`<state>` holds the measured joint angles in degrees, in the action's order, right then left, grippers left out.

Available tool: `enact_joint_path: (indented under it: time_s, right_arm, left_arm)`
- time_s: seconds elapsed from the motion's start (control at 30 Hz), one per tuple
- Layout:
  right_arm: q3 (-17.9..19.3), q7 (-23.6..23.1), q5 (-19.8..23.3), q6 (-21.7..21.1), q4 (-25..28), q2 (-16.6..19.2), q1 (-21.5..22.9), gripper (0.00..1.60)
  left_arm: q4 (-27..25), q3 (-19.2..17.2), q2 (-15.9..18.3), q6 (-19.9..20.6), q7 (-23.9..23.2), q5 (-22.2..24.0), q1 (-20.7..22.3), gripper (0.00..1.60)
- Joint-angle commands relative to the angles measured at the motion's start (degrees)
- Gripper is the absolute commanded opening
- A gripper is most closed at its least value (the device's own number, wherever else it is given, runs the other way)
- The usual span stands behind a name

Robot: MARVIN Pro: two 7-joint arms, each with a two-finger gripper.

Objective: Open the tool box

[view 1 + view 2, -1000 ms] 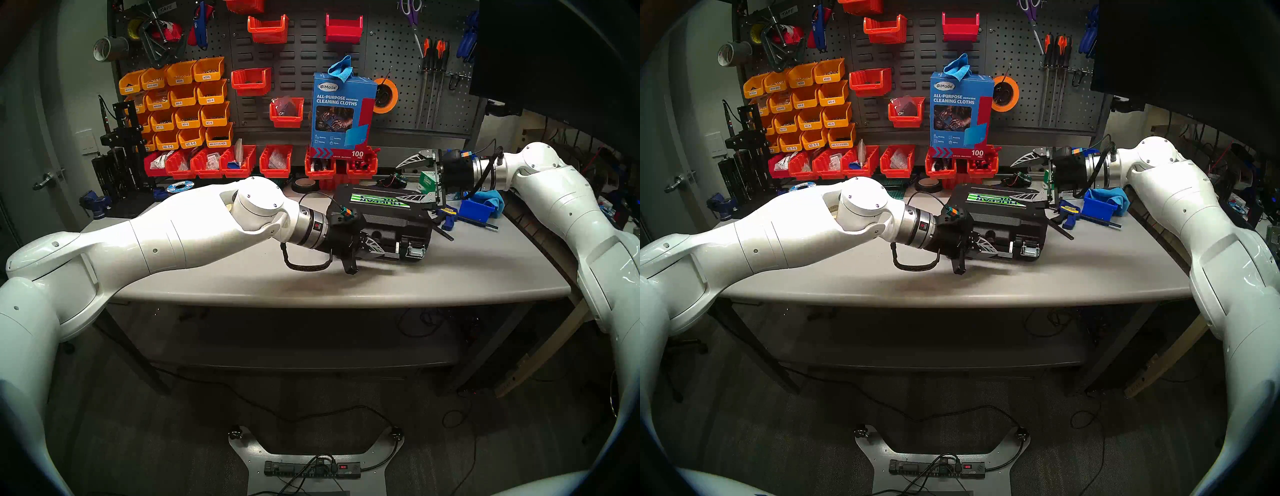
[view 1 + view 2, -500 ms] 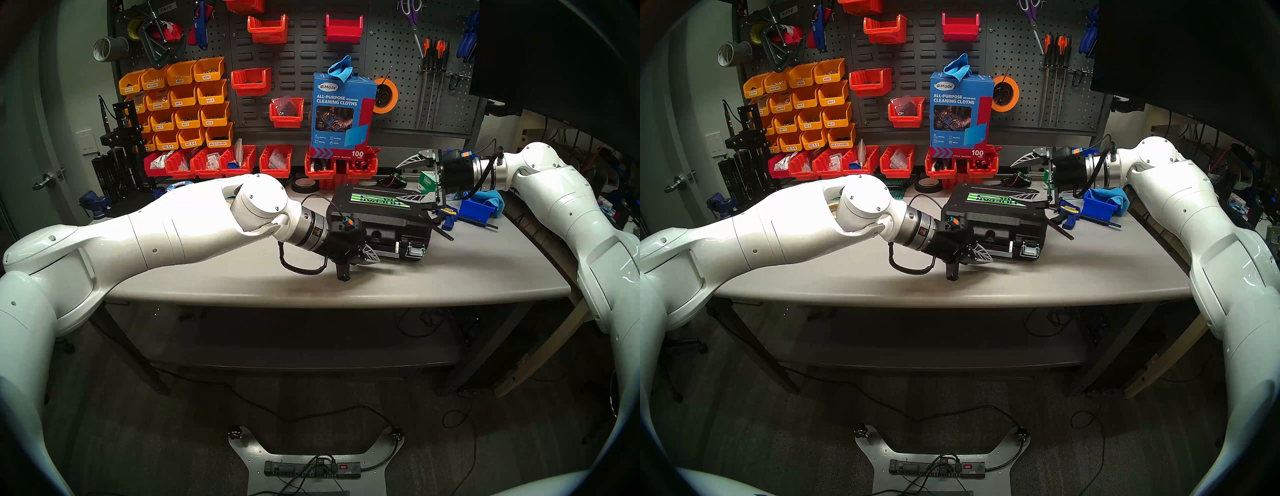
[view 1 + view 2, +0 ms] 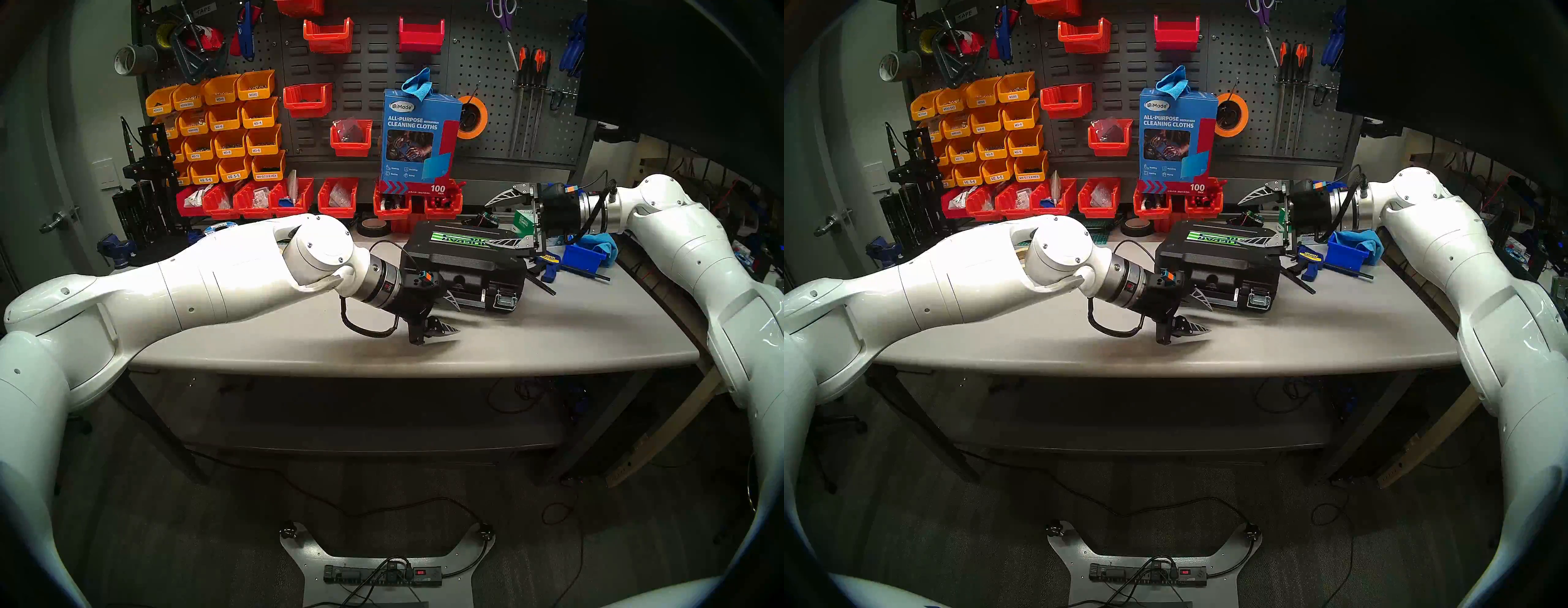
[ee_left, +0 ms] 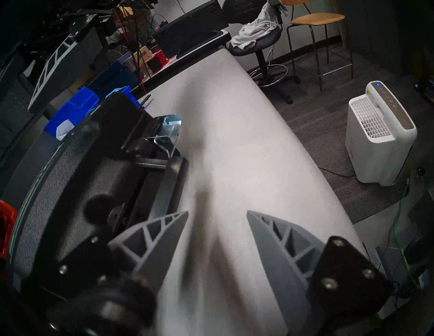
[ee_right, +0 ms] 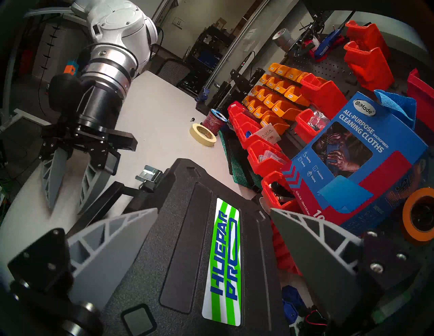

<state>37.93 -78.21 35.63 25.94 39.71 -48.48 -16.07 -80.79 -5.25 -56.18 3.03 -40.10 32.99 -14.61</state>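
Observation:
The black tool box (image 3: 464, 271) lies on the grey table (image 3: 382, 348), its green-and-white sticker (image 5: 223, 260) on top. Its handle (image 4: 172, 185) faces the front. A silver latch (image 3: 505, 300) at the front right hangs flipped out, and another (image 5: 148, 176) sticks out at the front left. I cannot tell whether the lid is parted from the base. My left gripper (image 3: 459, 320) is open and empty just off the table, in front of the handle's left end. My right gripper (image 3: 488, 224) is wide open at the box's right end, lower finger over the lid (image 5: 178, 234).
A blue bin with a cloth (image 3: 583, 257) and a blue clamp (image 3: 549, 265) lie right of the box. A tape roll (image 3: 373, 227), red bins (image 3: 297, 197) and the blue cleaning-cloths box (image 3: 420, 136) stand behind. The table's front edge (image 3: 403, 369) is near.
My left gripper has opened by the handle, staying nearly in place. The box's top now sits a little farther back and looks more tilted. The right arm has not moved.

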Motion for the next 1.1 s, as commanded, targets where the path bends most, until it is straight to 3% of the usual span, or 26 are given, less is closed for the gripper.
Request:
enact_joint_path:
  time_s: [0.0,0.27,0.6,1.07]
  right_arm:
    - [0.5,0.2,0.1,0.1,0.2,0.0,1.1,1.60]
    - [0.5,0.2,0.1,0.1,0.2,0.0,1.1,1.60]
    - [0.5,0.2,0.1,0.1,0.2,0.0,1.1,1.60]
    - [0.5,0.2,0.1,0.1,0.2,0.0,1.1,1.60]
  left_arm:
    - [0.1,-1.7,0.1,-0.4,0.0,0.9,1.4,1.07]
    - [1.1,-2.0,-0.3,-1.0,0.5,0.4,1.3,1.06]
    - [6.7,-0.3,-3.8,-2.5,1.9,-3.2,1.1,1.02]
    - [8.5,0.2,-5.2,-3.3,1.2,-3.1,1.1,1.07]
